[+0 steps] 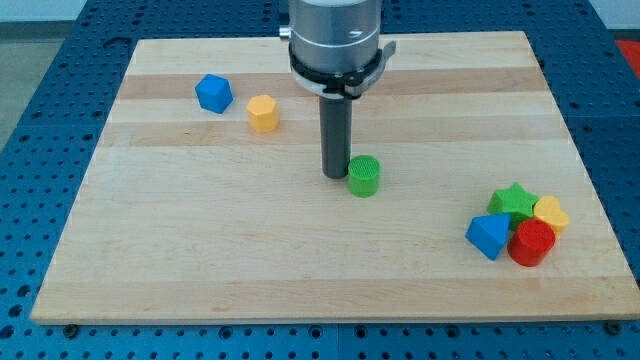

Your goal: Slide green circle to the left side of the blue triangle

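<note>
- Upper left of the frame: blue faceted plastic block (213, 93), shape roughly cube-like, well apart from the work. Just to its right, a yellow faceted plastic block (262, 113), hexagonal-looking.
- Centre: my tip (334, 175), the end of a dark matte rod, rests on the pale wooden table (200, 250), just beside the green plastic circle (364, 176) on that block's left, touching or nearly so. No gripper on this rig, so nothing to report as wide, narrow or holding.
- The green circle is a short ribbed cylinder, upright, near mid-table, well apart from the goal.
- Lower right: blue plastic triangle (488, 236), clustered touching a green star block (514, 201), a yellow block (551, 213) and a red cylinder (531, 243).
- Judgement: the push should run rightward and slightly toward the frame's bottom; keep the tip centred behind the cylinder, since round sides may slip off. Stop short, left of the triangle, so the cluster is not disturbed.
</note>
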